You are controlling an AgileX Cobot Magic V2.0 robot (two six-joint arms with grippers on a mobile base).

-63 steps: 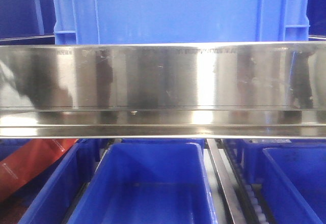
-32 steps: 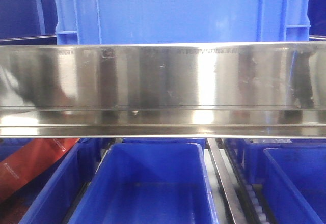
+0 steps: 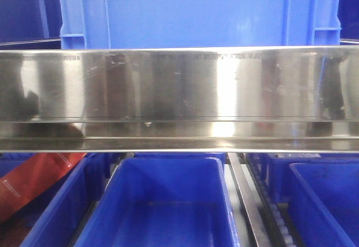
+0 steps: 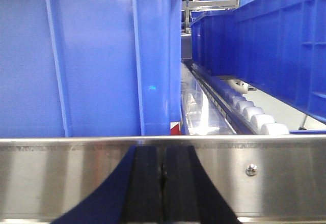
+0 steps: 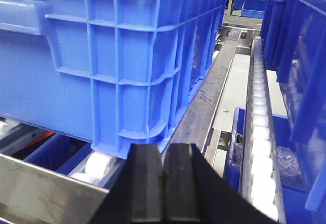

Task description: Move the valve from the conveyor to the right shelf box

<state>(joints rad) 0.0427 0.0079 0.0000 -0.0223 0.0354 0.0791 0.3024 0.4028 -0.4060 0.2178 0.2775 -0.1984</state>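
No valve shows in any view. My left gripper (image 4: 163,180) is shut, its black pads pressed together with nothing between them, right in front of a steel shelf rail (image 4: 285,175). My right gripper (image 5: 162,183) is also shut and empty, held before the lower corner of a big blue shelf box (image 5: 117,56) that rests on white rollers (image 5: 99,164). The front view shows neither gripper, only the steel rail (image 3: 179,98) with a blue crate (image 3: 196,11) above it and an open blue bin (image 3: 162,202) below.
More blue bins stand at lower left (image 3: 61,202) and lower right (image 3: 325,199), split by a metal divider (image 3: 244,199). A red sheet (image 3: 33,182) lies at the left. A white roller track (image 5: 260,132) runs along the right. Another blue crate (image 4: 275,40) flanks the left gripper.
The dark reflections on the steel rail's left part have shifted and shrunk. Crates and bins stay put.
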